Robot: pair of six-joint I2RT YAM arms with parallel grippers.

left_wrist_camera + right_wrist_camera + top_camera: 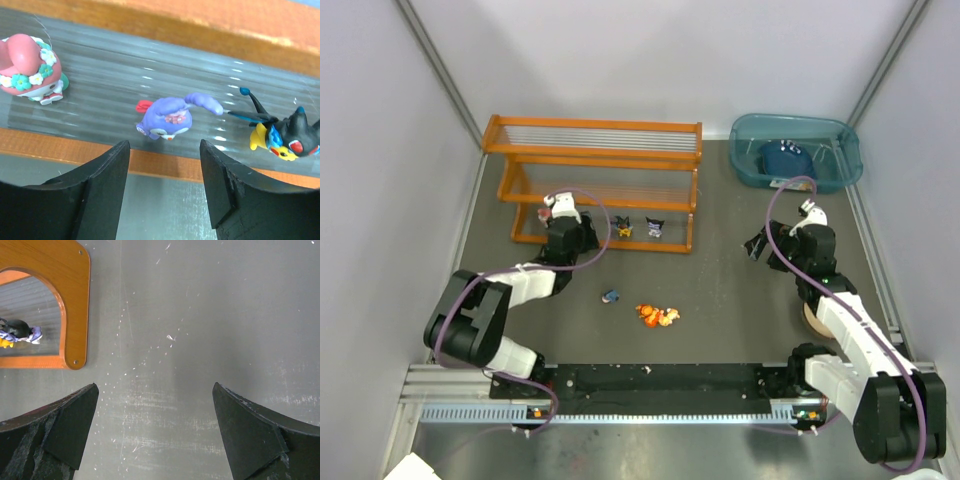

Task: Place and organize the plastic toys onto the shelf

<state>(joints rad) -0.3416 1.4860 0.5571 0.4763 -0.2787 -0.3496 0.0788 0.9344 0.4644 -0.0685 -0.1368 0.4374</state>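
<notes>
Hovering at the shelf's (200,20) bottom tier, left hand (164,150) open, empty. Purple toy (167,120) on the rods just beyond its fingertips; pink toy (27,67) off left, black toy (292,135) off right. Right hand (155,390) wide open over bare table (200,315). Toys likely light, hard, slick: pinch across the body.

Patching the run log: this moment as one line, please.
left hand: open, facing small purple plastic figurine on lowest tier of orange rod shelf | right hand: open, empty | loose on table: blue plastic toy, orange plastic toys
</notes>
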